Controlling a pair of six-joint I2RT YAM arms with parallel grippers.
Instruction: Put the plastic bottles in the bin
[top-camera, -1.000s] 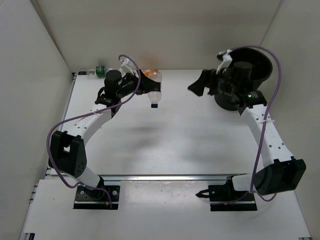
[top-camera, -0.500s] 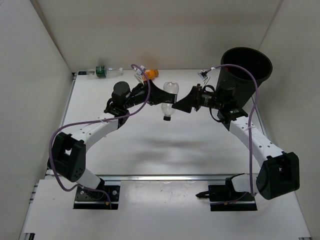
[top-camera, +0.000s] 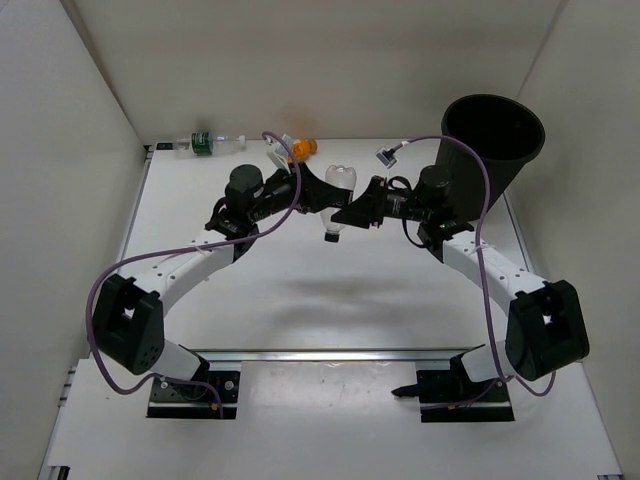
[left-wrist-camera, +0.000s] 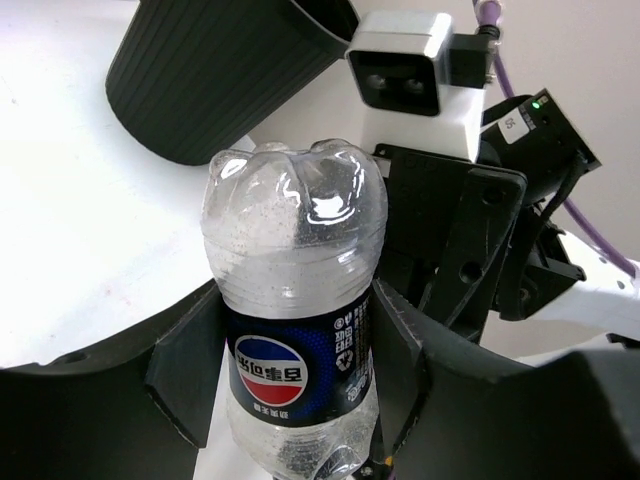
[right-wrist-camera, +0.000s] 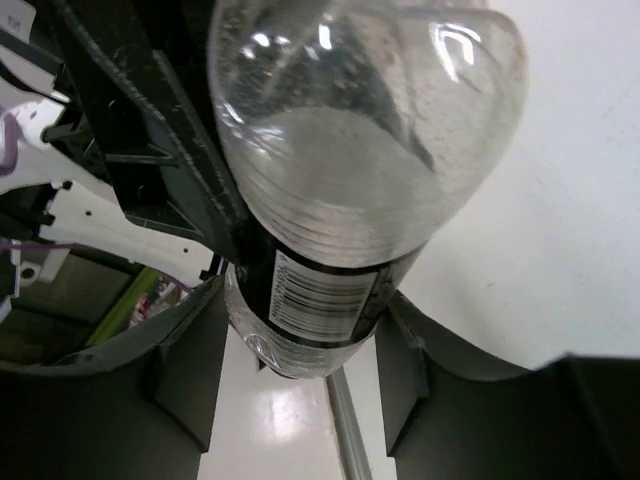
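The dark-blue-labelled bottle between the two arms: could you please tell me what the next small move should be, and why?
Probably close the right end effector firmly on the bottle. Its fingers flank the bottle, which the left end effector grips in mid-air, and the bin stands on the right arm's side.

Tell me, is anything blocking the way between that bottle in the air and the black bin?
No loose object. Only the right arm lies between the bottle and the bin, the right gripper straddling the bottle that the left gripper holds.
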